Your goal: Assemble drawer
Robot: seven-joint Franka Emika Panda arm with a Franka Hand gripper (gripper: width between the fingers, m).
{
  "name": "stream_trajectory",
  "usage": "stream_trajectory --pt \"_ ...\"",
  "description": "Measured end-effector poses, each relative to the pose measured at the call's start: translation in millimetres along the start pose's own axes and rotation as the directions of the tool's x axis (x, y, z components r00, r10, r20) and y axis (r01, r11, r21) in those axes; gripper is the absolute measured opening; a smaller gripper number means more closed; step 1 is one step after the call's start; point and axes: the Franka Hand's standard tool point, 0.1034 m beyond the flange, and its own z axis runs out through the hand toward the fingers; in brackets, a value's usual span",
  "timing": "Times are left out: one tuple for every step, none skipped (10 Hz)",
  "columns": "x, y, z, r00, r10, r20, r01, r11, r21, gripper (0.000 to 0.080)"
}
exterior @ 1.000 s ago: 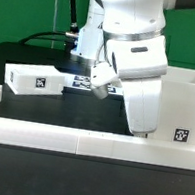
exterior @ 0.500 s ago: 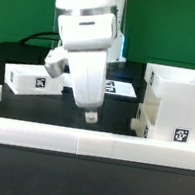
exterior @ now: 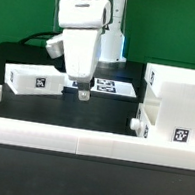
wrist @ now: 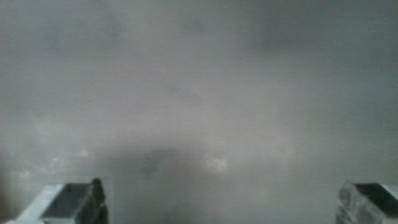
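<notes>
White tray (exterior: 27, 79) and case (exterior: 176, 97) each carry a black-and-white square tag; I see the fingers (wrist: 68, 205) spread wide, holding nothing.

table (exterior: 53, 111): tray (exterior: 32, 80), case (exterior: 175, 109), marker board (exterior: 113, 87)

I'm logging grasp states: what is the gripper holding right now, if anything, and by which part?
Nothing is held. The gripper hangs above the table, its fingers spread wide with only bare surface between them.
</notes>
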Motion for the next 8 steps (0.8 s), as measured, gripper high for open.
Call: stream_trajectory --pt "-0.2 -0.2 1.2 1.000 -0.001 0.000 0.001 1.000 0.002 0.0649" --pt "0.0 -0.4 1.6 1.000 0.011 -0.001 -0.011 1.000 0.003 0.0649" --pt "0.4 -0.6 2.0 0.993 0.114 -0.002 -0.114 0.993 0.003 0.0649" --pt "-0.1 -0.6 1.9 0.984 0.176 -0.002 -0.176 0.984 0.002 0.0649" --pt "-6.3 1.8 0.0 0.975 0.221 -0.011 -0.221 0.974 -0.050 0.0649" --pt "-10.1 -8.1 -0.5 0.935 0.353 -0.020 -0.354 0.933 -0.064 0.0649" --pt "-11.2 -18.6 -1.7 0.871 0.491 -0.023 -0.492 0.869 -0.055 0.0649" --pt "-10.7 -22.0 -2.6 0.794 0.607 -0.028 -0.608 0.793 -0.040 0.0649"
